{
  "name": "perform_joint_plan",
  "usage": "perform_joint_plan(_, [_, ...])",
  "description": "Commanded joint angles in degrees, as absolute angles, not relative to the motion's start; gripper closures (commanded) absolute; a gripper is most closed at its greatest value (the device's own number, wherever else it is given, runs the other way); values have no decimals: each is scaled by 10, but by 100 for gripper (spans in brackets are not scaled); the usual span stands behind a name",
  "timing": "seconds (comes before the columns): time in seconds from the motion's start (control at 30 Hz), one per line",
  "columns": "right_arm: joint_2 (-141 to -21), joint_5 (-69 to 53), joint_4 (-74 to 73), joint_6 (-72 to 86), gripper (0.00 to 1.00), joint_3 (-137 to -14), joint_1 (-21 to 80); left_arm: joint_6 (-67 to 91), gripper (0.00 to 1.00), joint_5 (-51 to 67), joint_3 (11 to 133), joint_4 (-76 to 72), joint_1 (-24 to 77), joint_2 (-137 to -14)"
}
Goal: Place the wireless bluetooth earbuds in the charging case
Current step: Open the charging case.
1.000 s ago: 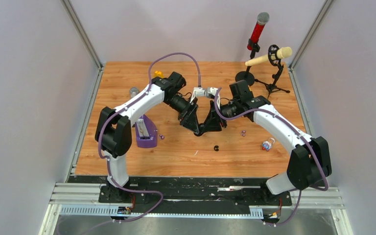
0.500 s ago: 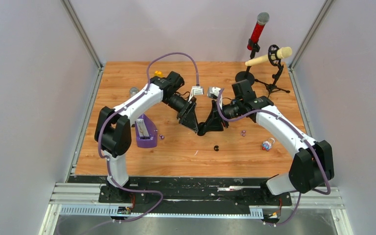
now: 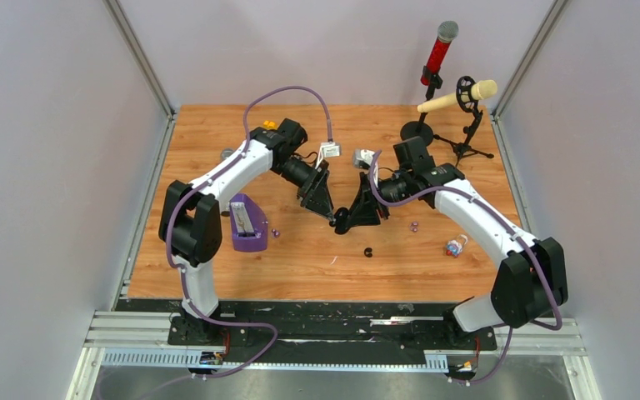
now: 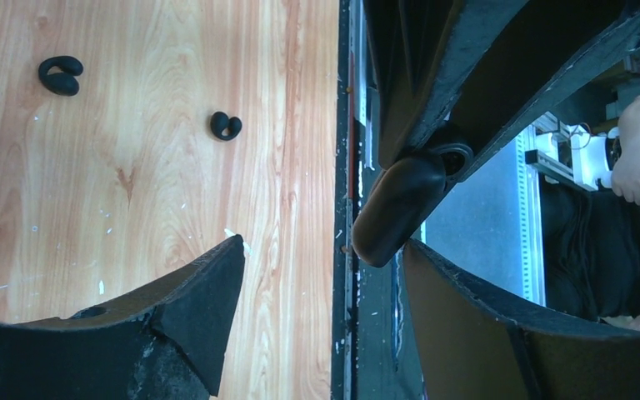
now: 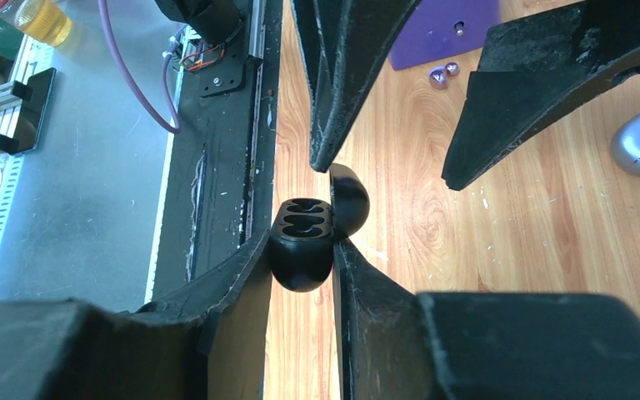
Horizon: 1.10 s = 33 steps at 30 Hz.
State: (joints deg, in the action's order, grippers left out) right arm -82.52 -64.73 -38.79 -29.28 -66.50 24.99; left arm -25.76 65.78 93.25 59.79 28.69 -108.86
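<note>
Looked down on a wood-grain table (image 3: 433, 275) boxed in by grey walls. Found the charging case (image 5: 300, 218) lifted near the centre, lid flipped open, both wells empty. Caught it pinched firmly in the right gripper (image 5: 302, 254). Saw the left gripper (image 4: 323, 246) at its 11 o'clock, jaws spread and holding nothing, one tip just beside the lid. Spotted the black earbuds (image 4: 226, 126) loose on the wood, one at 5 o'clock of the case from above. Noted purple earbuds (image 3: 414, 225) at 3 o'clock, more at 9. Judged the job barely begun: case opened and presented, no bud picked, none seated.
</note>
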Motion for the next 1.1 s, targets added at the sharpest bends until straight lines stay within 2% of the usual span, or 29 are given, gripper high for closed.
perform_joint_plan(0.0, [-840, -669, -382, -301, 100, -688, 252, -278, 21, 687, 952, 610, 287, -1065])
perform_joint_plan(0.3, [-861, -665, -382, -285, 100, -700, 252, -279, 21, 685, 943, 606, 291, -1066])
perform_joint_plan(0.67, [-879, -685, -382, -272, 100, -705, 252, -228, 40, 653, 924, 544, 305, -1064])
perform_joint_plan(1.07, [-906, -713, -382, -244, 100, -724, 235, -240, 44, 657, 924, 557, 306, -1072])
